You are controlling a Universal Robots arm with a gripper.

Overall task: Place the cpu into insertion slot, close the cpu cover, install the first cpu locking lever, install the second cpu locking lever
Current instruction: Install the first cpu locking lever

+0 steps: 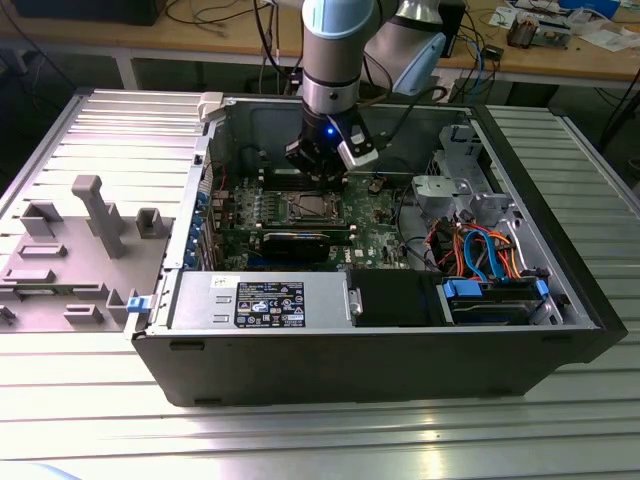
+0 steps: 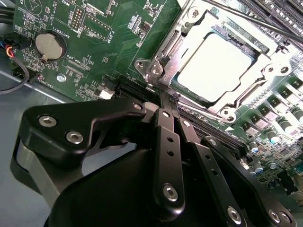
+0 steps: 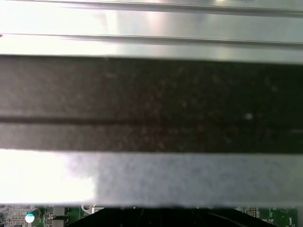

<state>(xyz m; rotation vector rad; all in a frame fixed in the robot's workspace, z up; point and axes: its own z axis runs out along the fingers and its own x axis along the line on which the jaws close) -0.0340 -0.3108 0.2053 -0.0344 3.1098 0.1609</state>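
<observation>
In the exterior view the gripper (image 1: 322,165) hangs inside the open computer case (image 1: 560,330), just above the insertion slot (image 1: 312,207) on the green motherboard (image 1: 375,225), at about 12 o'clock from the slot. In the second wrist view its black fingers (image 2: 169,137) are pressed together with nothing between them. Their tips are near the corner of the cpu cover (image 2: 163,59), which lies flat around the bright cpu (image 2: 215,66), with the round coin battery (image 2: 46,45) at about 9 o'clock from the chip.

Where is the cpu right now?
In the second wrist view the cpu lies seated in the insertion slot on the green motherboard, framed by the cpu cover, just beyond the gripper.
</observation>
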